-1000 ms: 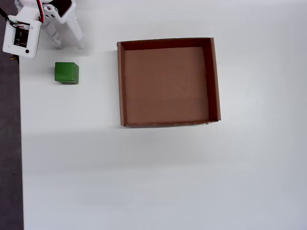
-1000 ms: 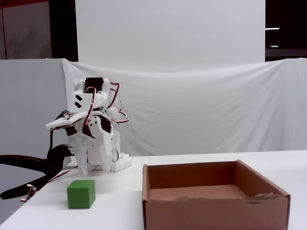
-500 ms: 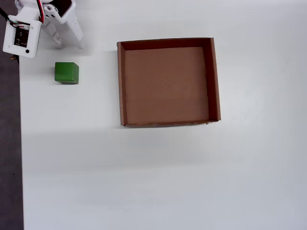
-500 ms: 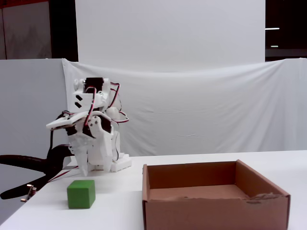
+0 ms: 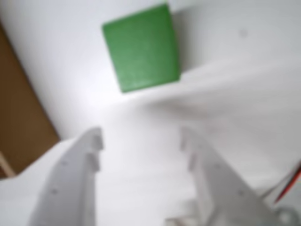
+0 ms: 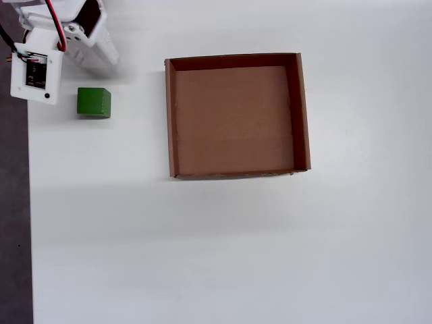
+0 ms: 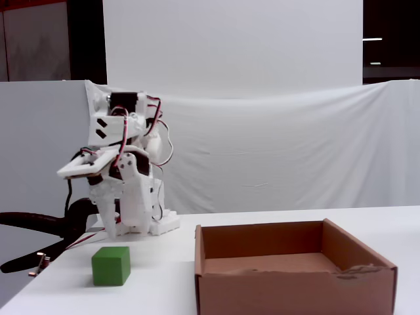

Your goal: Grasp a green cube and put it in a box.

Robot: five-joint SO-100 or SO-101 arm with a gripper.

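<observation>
While the green cube [image 6: 94, 102] sits alone on the table to the left of the box [image 6: 171, 121] in the overhead view, well apart from its near wall, the step in hand looks like the approach before the grasp. The arm [image 6: 57, 40] stands just beyond the cube, at the table's far left corner in that view. In the wrist view the gripper [image 5: 141, 141] shows its two white fingers spread apart with nothing between them, and the cube [image 5: 142, 47] lies ahead of the tips, not yet inside the gap; a brown strip of the box [image 5: 21, 122] shows at the left edge. Seen from the fixed view, the gripper [image 7: 115, 226] hangs above and behind the cube [image 7: 111, 266], pointing down, with the box [image 7: 295, 292] to the cube's right and nearer the camera.

My reading is that the next move calls for lowering and reaching forward until the fingers straddle the cube, then closing on two opposite faces. After that comes a lift high enough to clear the box's low wall and a swing rightward over its bare floor.

Beneath it all the table [image 6: 229, 250] is plain white and matte, and nothing but cube, box and arm can be seen on it. Behind the box in the fixed view hangs a white cloth backdrop [image 7: 295, 151], with dark room above and at the far left.
</observation>
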